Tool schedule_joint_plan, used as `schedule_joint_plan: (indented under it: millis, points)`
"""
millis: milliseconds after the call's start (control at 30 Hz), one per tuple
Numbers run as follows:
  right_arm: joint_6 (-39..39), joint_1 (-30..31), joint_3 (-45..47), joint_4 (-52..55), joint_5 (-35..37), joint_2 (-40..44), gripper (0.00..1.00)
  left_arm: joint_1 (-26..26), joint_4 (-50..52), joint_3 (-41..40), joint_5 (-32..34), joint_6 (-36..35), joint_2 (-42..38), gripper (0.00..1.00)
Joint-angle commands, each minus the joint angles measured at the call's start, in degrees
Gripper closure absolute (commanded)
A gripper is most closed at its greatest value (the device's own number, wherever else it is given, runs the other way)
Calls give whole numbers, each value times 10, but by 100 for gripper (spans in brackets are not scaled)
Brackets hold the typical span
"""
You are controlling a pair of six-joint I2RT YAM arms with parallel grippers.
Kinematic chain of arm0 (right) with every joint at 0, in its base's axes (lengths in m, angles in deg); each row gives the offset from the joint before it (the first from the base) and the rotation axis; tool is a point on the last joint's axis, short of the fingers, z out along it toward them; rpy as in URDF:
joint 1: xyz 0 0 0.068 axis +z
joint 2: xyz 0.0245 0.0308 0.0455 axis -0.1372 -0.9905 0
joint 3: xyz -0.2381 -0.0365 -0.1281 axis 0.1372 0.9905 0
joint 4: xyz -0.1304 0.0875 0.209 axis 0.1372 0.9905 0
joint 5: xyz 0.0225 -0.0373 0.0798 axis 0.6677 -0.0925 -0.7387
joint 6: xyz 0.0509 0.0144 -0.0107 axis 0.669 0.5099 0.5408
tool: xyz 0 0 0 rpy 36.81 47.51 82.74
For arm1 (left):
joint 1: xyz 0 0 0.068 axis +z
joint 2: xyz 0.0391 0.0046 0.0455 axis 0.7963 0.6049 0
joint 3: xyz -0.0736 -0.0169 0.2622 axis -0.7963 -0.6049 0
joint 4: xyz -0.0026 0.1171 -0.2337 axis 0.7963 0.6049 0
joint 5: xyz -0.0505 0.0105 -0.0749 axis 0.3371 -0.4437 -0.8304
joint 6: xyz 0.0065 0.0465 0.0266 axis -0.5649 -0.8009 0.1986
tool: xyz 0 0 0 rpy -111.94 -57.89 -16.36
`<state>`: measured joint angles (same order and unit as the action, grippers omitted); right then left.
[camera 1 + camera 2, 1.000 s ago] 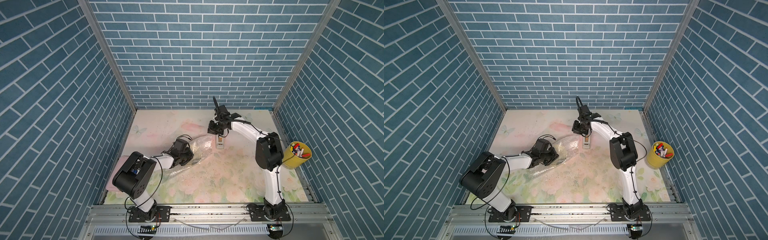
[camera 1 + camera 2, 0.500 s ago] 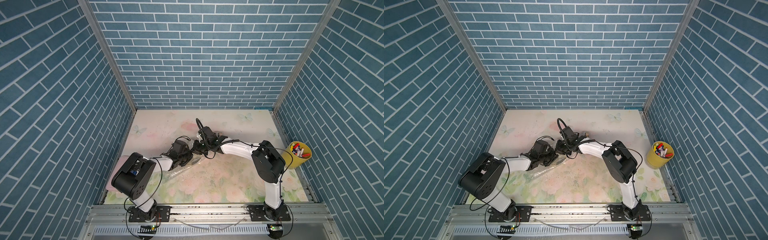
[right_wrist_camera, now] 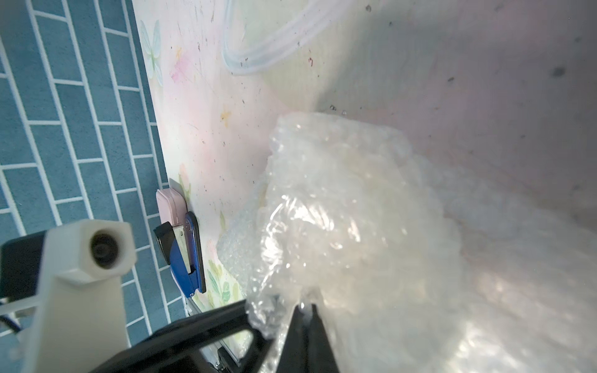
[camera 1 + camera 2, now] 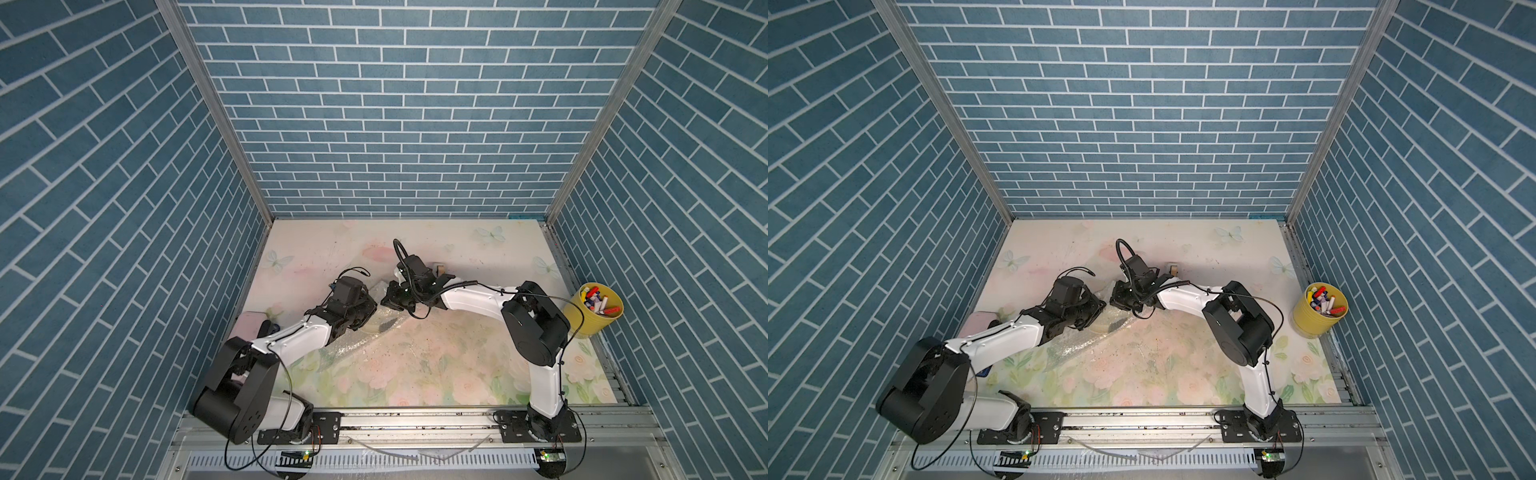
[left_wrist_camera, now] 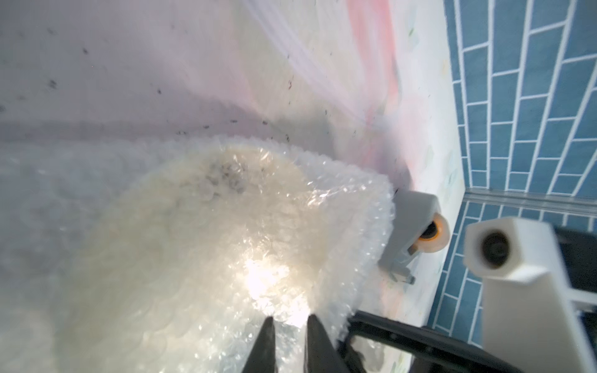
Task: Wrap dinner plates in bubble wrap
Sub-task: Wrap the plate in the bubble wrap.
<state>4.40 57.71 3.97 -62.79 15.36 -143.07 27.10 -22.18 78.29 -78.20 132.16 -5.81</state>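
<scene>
The bubble wrap (image 4: 353,345) (image 4: 1075,345) lies crumpled on the floral mat, left of centre, folded over the dinner plate. In the left wrist view the cream plate (image 5: 206,245) shows through the wrap (image 5: 355,206), its dark sprig blurred. My left gripper (image 4: 370,309) (image 4: 1096,309) sits low on the wrapped plate. Its fingertips stand a narrow gap apart, and my left gripper (image 5: 289,318) has wrap showing between them. My right gripper (image 4: 388,299) (image 4: 1115,299) faces it closely from the right. In its wrist view my right gripper (image 3: 305,306) is shut on a raised fold of the wrap (image 3: 339,210).
A tape dispenser (image 4: 438,268) (image 5: 416,235) stands just behind the right wrist. A yellow cup of markers (image 4: 596,305) (image 4: 1318,309) sits at the right edge. A pink box (image 4: 251,324) and a blue stapler (image 3: 187,255) lie by the left wall. A clear tube loop (image 3: 258,61) lies further back.
My right arm has swung from the back of the mat down and left to the wrap beside the left gripper. The left gripper's fingertips have parted slightly.
</scene>
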Motion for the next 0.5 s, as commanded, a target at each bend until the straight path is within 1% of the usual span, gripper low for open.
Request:
schedule_joint_plan:
  millis: [0,100,200,300,467]
  points:
    - [12,2,-3,5,-6,-9,100,17,60,-12,20,-17,-3,89]
    - [-3,8,-24,33,-4,-5,100,24,27,-42,4,-14,13,96]
    - [-20,22,-54,73,-2,-9,100,24,-2,-63,1,-10,30,100]
    - [-24,37,-76,93,-15,-27,100,25,-36,-77,-8,1,46,100]
    - [-13,57,-75,95,-49,-57,100,25,-83,-103,-1,19,40,100]
